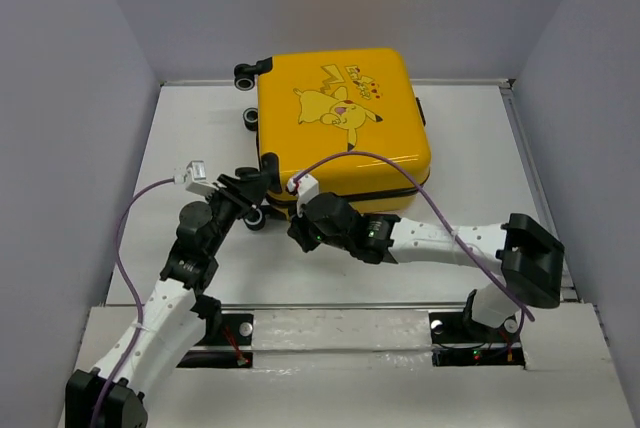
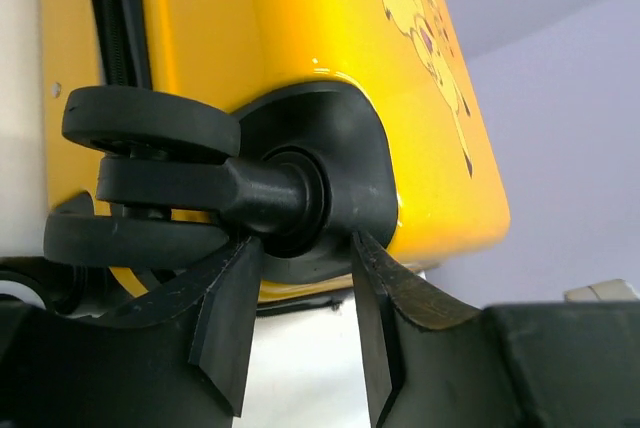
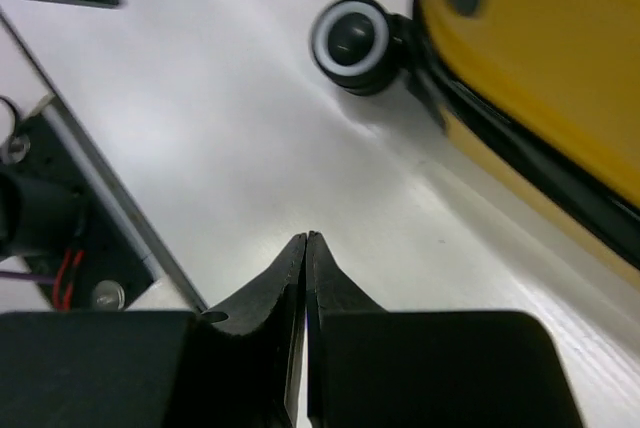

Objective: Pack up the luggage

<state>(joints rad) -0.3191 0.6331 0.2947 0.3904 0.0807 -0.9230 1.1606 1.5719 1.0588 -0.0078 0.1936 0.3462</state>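
Observation:
The yellow luggage (image 1: 340, 118) with a Pikachu cartoon lies flat and closed at the back of the table. My left gripper (image 1: 255, 191) is at its near left corner. In the left wrist view the left gripper (image 2: 305, 243) is open, its jaws either side of the black socket of a caster wheel (image 2: 150, 123) under the yellow shell (image 2: 320, 28). My right gripper (image 1: 298, 238) hovers just in front of the luggage's near edge. Close up, the right gripper (image 3: 307, 236) is shut on nothing above bare table, with the shell (image 3: 560, 48) and a wheel (image 3: 350, 33) beyond it.
Two more black wheels (image 1: 245, 73) stick out at the luggage's far left, and a black side handle (image 1: 421, 111) at its right. Grey walls (image 1: 70, 148) enclose the table. Purple cables (image 1: 125, 238) loop off both arms. The arms' base plates (image 1: 330, 333) line the near edge.

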